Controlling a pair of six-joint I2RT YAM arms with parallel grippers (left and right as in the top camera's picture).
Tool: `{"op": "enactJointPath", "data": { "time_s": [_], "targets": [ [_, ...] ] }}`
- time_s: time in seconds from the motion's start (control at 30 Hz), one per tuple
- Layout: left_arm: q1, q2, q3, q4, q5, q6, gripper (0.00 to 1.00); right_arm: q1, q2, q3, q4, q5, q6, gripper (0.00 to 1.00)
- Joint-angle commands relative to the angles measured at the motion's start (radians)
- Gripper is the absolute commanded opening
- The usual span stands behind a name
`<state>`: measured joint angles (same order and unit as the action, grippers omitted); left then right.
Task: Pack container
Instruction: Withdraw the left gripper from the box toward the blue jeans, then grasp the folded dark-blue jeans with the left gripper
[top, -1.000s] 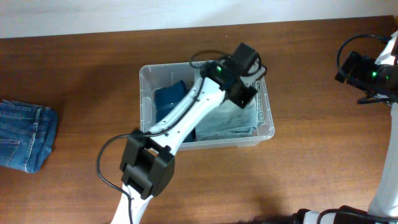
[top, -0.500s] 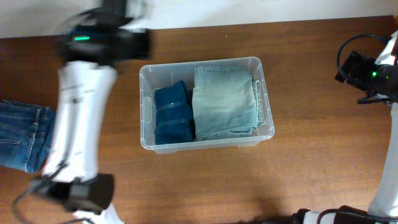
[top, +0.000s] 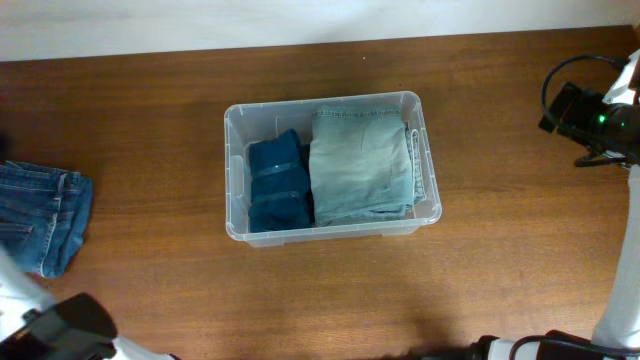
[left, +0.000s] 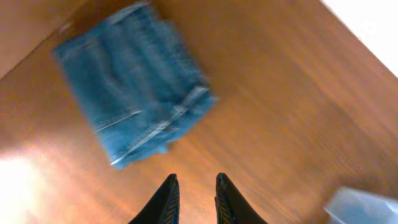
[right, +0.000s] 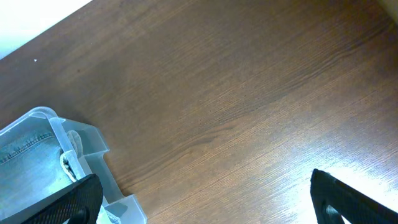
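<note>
The clear container (top: 236, 120) stands mid-table, holding dark blue folded jeans (top: 277, 185) on its left and light blue folded jeans (top: 360, 165) on its right. Another pair of folded blue jeans (top: 42, 222) lies on the table at the far left and also shows in the left wrist view (left: 134, 81). My left gripper (left: 194, 186) hovers over bare wood just short of that pair, fingers slightly apart and empty. It is out of the overhead view. My right gripper (right: 205, 205) is wide open and empty, to the right of the container (right: 93, 149).
The left arm's elbow shows at the bottom left corner. The right arm (top: 595, 118) hangs at the right edge with its cable. A corner of the container (left: 364, 208) shows in the left wrist view. A white wall runs along the table's far edge.
The left arm has lifted off the light blue jeans in the container and swung left, out of the overhead view, to the jeans on the table. The right arm has not moved.
</note>
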<state>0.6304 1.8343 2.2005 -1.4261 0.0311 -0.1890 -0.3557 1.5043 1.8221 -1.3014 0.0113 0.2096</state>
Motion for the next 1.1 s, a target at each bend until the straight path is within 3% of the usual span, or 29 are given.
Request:
{"op": "enactJointPath", "data": {
  "time_s": [0.0, 0.07, 0.13, 0.2, 0.3, 0.57, 0.9, 1.07],
  "targets": [
    [0.115, -0.016, -0.078, 0.034, 0.090, -0.021, 0.21, -0.005, 0.001, 0.000, 0.003, 0.008, 0.004, 0.99],
    [0.176, -0.016, -0.152, 0.079, 0.093, -0.023, 0.26, -0.005, 0.001, 0.000, 0.003, 0.008, 0.004, 0.99],
    [0.226, -0.016, -0.229, 0.116, 0.093, -0.023, 0.54, -0.005, 0.001, 0.000, 0.003, 0.008, 0.004, 0.99],
    [0.272, -0.016, -0.317, 0.168, 0.116, -0.023, 0.74, -0.005, 0.001, 0.000, 0.003, 0.008, 0.004, 0.99],
    [0.324, -0.016, -0.438, 0.253, 0.185, -0.023, 0.86, -0.005, 0.001, 0.000, 0.003, 0.008, 0.004, 0.99],
    [0.379, -0.016, -0.706, 0.497, 0.203, -0.020, 0.99, -0.005, 0.001, 0.000, 0.003, 0.008, 0.004, 0.99],
    [0.381, -0.016, -0.880, 0.759, 0.247, -0.038, 0.99, -0.005, 0.001, 0.000, 0.003, 0.008, 0.004, 0.99],
    [0.381, -0.008, -0.906, 0.825, 0.246, -0.113, 0.99, -0.005, 0.001, 0.000, 0.003, 0.008, 0.004, 0.99]
  ]
}}
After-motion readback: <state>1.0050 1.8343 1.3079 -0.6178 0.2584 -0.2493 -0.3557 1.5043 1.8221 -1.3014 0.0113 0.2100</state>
